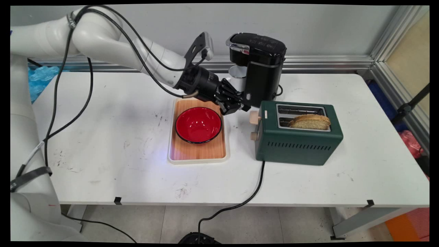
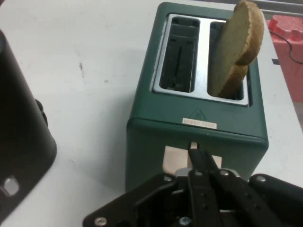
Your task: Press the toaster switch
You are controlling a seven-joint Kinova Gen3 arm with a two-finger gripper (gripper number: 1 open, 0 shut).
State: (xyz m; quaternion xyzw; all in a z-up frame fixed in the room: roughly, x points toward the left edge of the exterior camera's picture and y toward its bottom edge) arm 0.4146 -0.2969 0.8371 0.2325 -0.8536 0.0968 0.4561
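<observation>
My gripper (image 1: 246,108) is shut, its two fingers pressed together with nothing between them. In the hand view the gripper (image 2: 193,147) tip rests at the top of the beige lever (image 2: 173,161) on the end face of the green toaster (image 2: 189,127). In the main view the lever (image 1: 254,118) sits just right of and below the fingertips, on the left end of the toaster (image 1: 298,144). A slice of toasted bread (image 1: 310,121) stands up out of the slot nearer the camera; the other slot is empty. The same bread (image 2: 236,47) leans in the right-hand slot of the hand view.
A black coffee machine (image 1: 260,68) stands close behind the gripper, with a white cup (image 1: 236,80) under its spout. A red bowl (image 1: 198,124) sits on a wooden tray (image 1: 197,152) left of the toaster. The toaster's black cable (image 1: 253,192) runs off the front edge.
</observation>
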